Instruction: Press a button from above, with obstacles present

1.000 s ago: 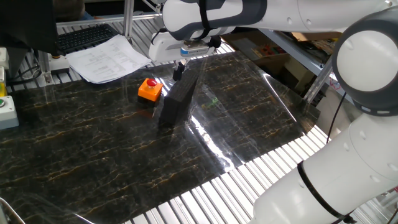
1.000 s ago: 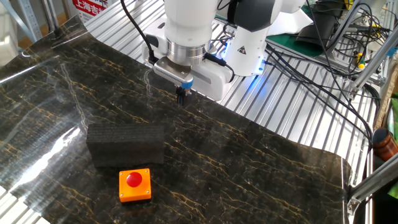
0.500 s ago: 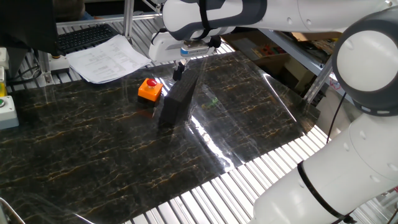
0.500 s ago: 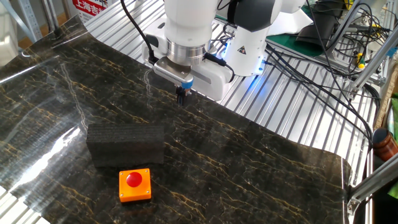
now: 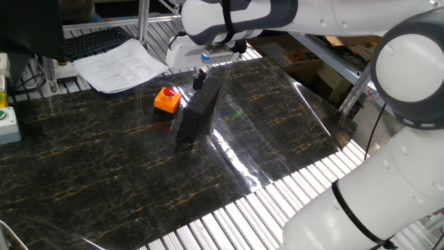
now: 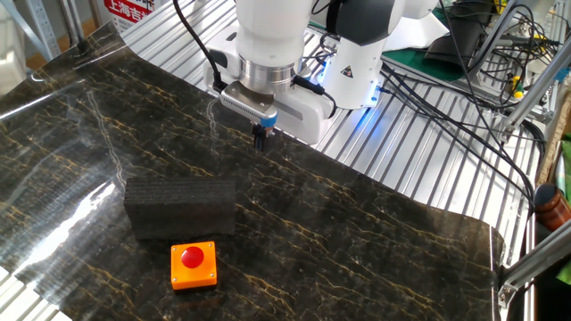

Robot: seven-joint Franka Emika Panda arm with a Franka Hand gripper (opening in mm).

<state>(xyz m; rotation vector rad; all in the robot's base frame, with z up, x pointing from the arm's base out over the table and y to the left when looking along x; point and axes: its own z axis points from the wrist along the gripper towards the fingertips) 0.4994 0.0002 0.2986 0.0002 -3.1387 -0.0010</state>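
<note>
The jaws point(image 6: 260, 140) hang over the desk point(image 6: 375, 250) behind the slab point(image 6: 179, 207); they are shut. No writing is legible on the red button point(image 6: 191, 258).

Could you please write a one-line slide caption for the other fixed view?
The tool hangs above the table beyond the dark slab, which stands between it and the red button.

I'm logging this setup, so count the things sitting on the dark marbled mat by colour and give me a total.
Orange box with red button: 1
Dark grey slab: 1
White stack of papers: 1
Grey box with green button: 1
Total: 4
The gripper hangs above the mat, beyond the slab, touching none of them.
</note>
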